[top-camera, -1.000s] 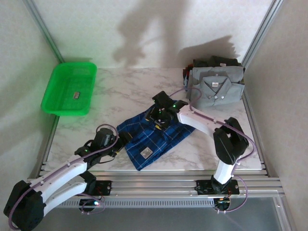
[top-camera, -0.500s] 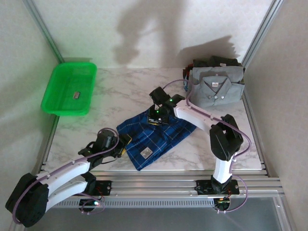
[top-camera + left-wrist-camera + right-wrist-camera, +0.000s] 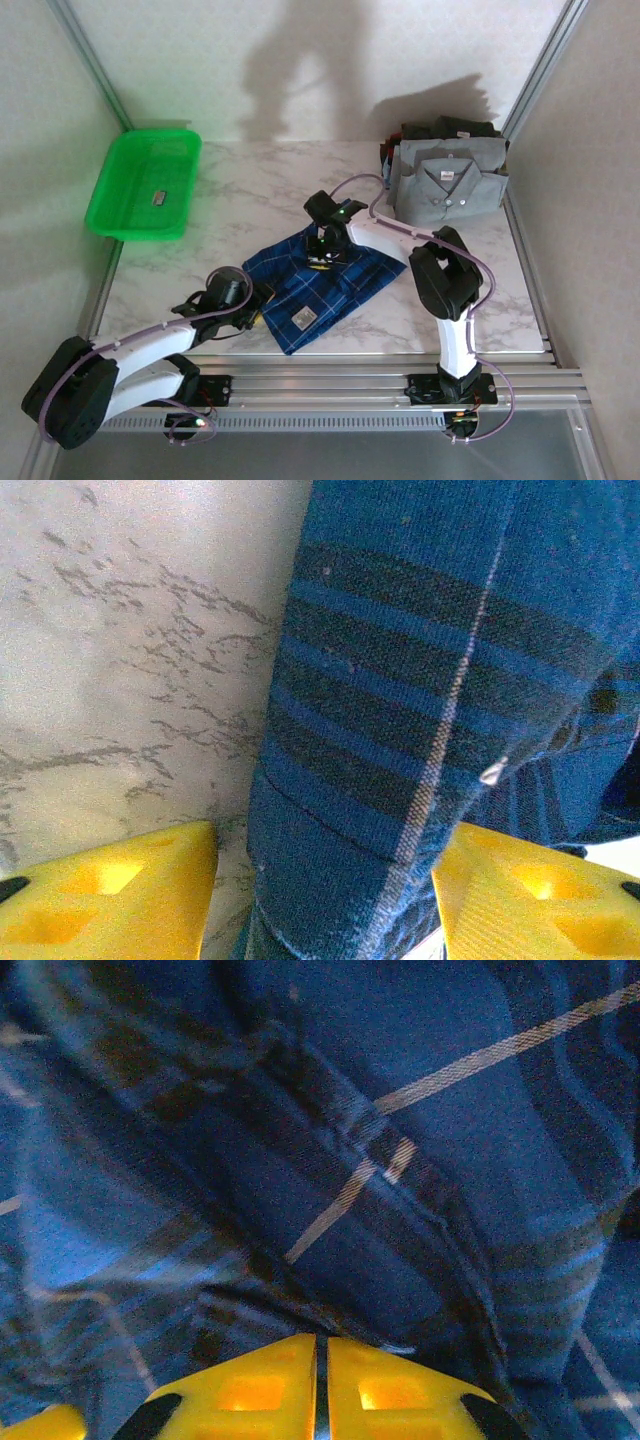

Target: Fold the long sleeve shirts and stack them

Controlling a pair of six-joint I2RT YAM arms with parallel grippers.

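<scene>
One small item (image 3: 159,199) in green basket (image 3: 135,170)

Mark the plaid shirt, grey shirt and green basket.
plaid shirt (image 3: 345,288), top external view, middle of the blue cloth.
grey shirt (image 3: 440,200), top external view, buttoned front below the collar.
green basket (image 3: 130,180), top external view, bare floor.

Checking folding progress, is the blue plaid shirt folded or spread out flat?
Folded, though loosely: the blue plaid shirt lies as a compact, rumpled rectangle on the table, no sleeves reaching out, label patch facing up.
</scene>
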